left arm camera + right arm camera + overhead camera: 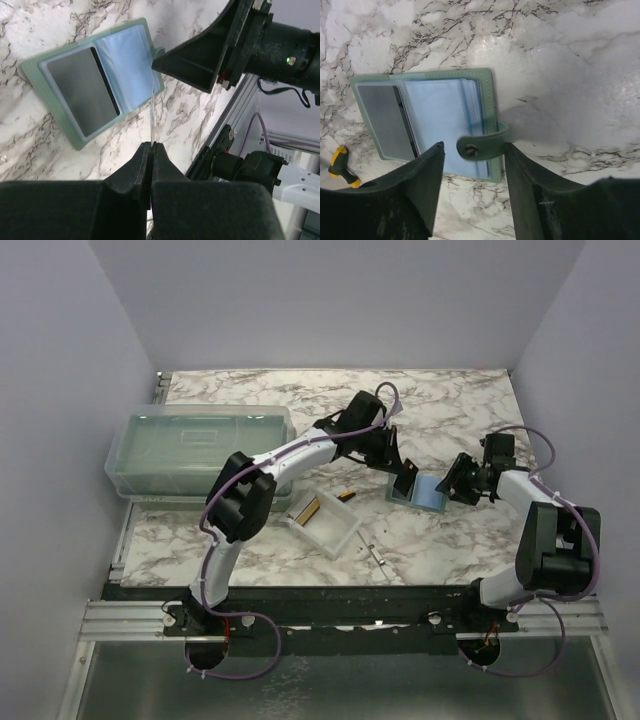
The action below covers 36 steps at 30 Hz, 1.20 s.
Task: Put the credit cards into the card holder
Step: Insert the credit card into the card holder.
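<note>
The card holder lies open on the marble, sage green outside and pale blue inside. A dark credit card sits in its left pocket. My left gripper is shut on another credit card, a thin pale line seen edge-on, held above the holder's left half. My right gripper is open, its fingers on either side of the holder's snap strap, and the right finger touches the strap's loop. From above, both grippers meet at the card holder.
A small clear plastic tray with a tan card in it lies left of the holder. An orange-handled tool lies beside the tray. A large translucent lidded box stands at the far left. A small metal piece lies near the front edge.
</note>
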Each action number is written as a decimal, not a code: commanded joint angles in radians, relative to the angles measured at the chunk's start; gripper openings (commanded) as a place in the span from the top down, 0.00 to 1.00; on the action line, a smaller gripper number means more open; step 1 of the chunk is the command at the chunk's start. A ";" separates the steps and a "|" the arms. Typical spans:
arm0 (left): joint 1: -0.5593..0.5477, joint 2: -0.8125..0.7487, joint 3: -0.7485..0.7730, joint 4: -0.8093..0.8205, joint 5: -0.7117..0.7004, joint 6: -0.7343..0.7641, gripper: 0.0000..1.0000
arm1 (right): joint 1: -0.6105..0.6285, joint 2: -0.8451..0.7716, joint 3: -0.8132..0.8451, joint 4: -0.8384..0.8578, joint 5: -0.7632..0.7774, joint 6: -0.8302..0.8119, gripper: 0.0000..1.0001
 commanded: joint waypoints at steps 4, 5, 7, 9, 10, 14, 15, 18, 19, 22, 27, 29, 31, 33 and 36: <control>0.020 0.144 0.125 0.040 0.106 -0.054 1.00 | 0.003 0.051 -0.022 0.069 -0.066 -0.041 0.56; 0.022 0.154 0.129 0.040 0.108 -0.055 1.00 | 0.003 0.051 -0.029 0.075 -0.069 -0.041 0.57; 0.023 0.173 0.132 0.039 0.108 -0.055 1.00 | 0.004 0.052 -0.038 0.087 -0.075 -0.043 0.58; 0.026 0.188 0.125 0.040 0.097 -0.070 1.00 | 0.003 0.064 -0.041 0.091 -0.083 -0.044 0.61; 0.029 0.192 0.118 0.039 0.089 -0.081 1.00 | 0.003 0.068 -0.043 0.091 -0.087 -0.046 0.61; 0.048 0.206 0.088 0.041 0.079 -0.106 1.00 | 0.004 0.070 -0.051 0.101 -0.098 -0.046 0.62; 0.051 0.214 0.088 0.041 0.091 -0.105 1.00 | 0.004 0.069 -0.050 0.100 -0.101 -0.046 0.62; 0.058 0.240 0.096 0.043 0.152 -0.102 1.00 | 0.003 0.071 -0.049 0.103 -0.108 -0.050 0.62; 0.059 0.248 0.101 0.043 0.168 -0.098 1.00 | 0.003 0.072 -0.048 0.104 -0.110 -0.051 0.62; 0.060 0.269 0.107 0.044 0.188 -0.100 1.00 | 0.004 0.079 -0.048 0.107 -0.119 -0.053 0.62; 0.060 0.284 0.100 0.049 0.203 -0.095 1.00 | 0.004 0.082 -0.049 0.113 -0.130 -0.053 0.62; 0.060 0.287 0.099 0.052 0.204 -0.091 1.00 | 0.004 0.084 -0.049 0.114 -0.133 -0.054 0.62; 0.060 0.289 0.096 0.058 0.204 -0.092 1.00 | 0.003 0.086 -0.048 0.114 -0.136 -0.056 0.62; 0.060 0.286 0.090 0.068 0.202 -0.096 1.00 | 0.003 0.085 -0.049 0.114 -0.137 -0.055 0.63; 0.061 0.276 0.082 0.082 0.197 -0.099 1.00 | 0.004 0.087 -0.049 0.116 -0.141 -0.056 0.63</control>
